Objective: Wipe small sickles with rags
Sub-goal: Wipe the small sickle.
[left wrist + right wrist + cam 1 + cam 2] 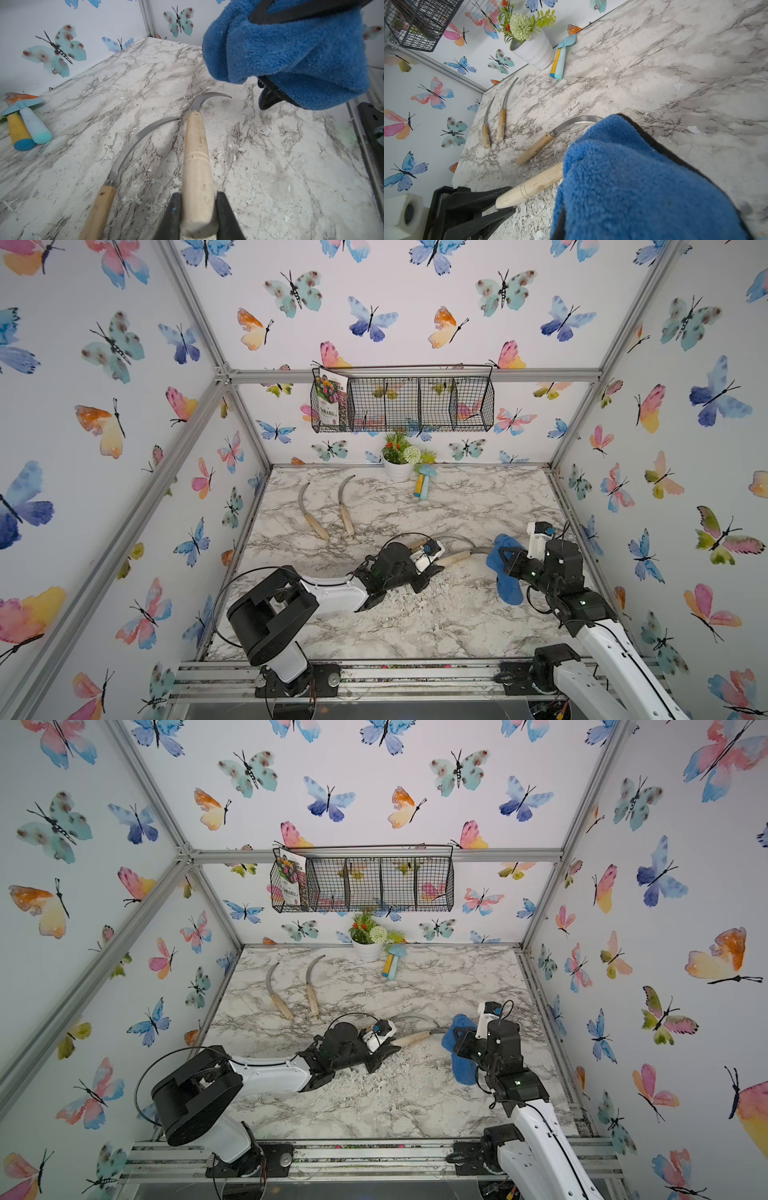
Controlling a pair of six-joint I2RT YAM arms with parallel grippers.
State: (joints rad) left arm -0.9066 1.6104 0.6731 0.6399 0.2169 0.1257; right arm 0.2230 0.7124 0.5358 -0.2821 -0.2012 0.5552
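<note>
Pinching one sickle [196, 158] by the butt of its wooden handle, the left pincer [198, 199] aims the curved blade straight ahead — toward the blue rag [291, 52] bunched in the right pincer [509, 559], clamped tight on it — presumably so cloth can wrap steel.

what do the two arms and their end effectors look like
The left arm and right arm have white shells over bulky black joints, with thin black cables looping alongside. Small green lights glow on the right arm. The left end effector and right end effector each have two black tapered fingers and a white camera block.
</note>
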